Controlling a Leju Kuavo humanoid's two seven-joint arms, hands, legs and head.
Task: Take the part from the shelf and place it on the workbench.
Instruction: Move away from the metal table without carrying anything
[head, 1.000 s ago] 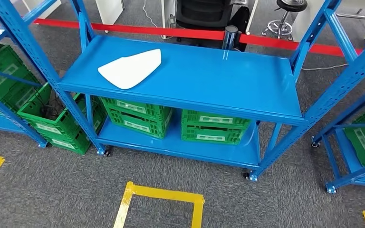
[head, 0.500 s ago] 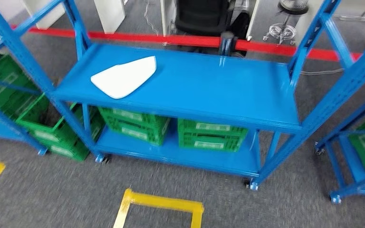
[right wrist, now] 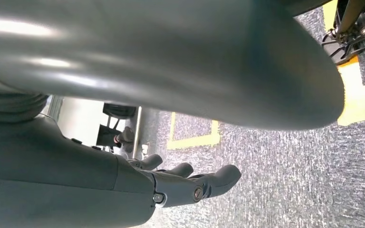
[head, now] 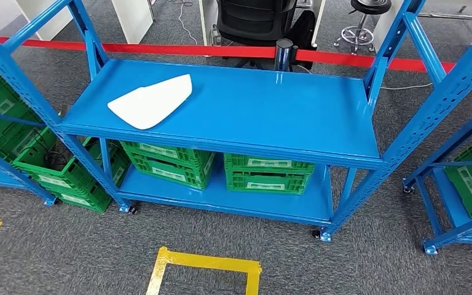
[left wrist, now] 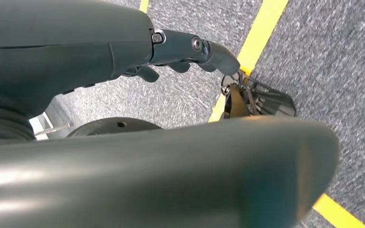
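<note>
Item: white part [head: 150, 101], flat, lying on the upper blue shelf [head: 264, 110] toward its left end, untouched. Below it, green crates [head: 169, 163] on the lower shelf. Yellow tape square [head: 206, 267] on grey carpet in front. My left hand [left wrist: 123, 61] hangs over the carpet, fingers [left wrist: 209, 50] loosely extended, holding nothing. My right hand [right wrist: 123, 190] likewise, fingers [right wrist: 214, 180] apart, empty.

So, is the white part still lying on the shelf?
Yes. The white part lies flat on the blue shelf, at its left end, with neither hand near it.
</note>
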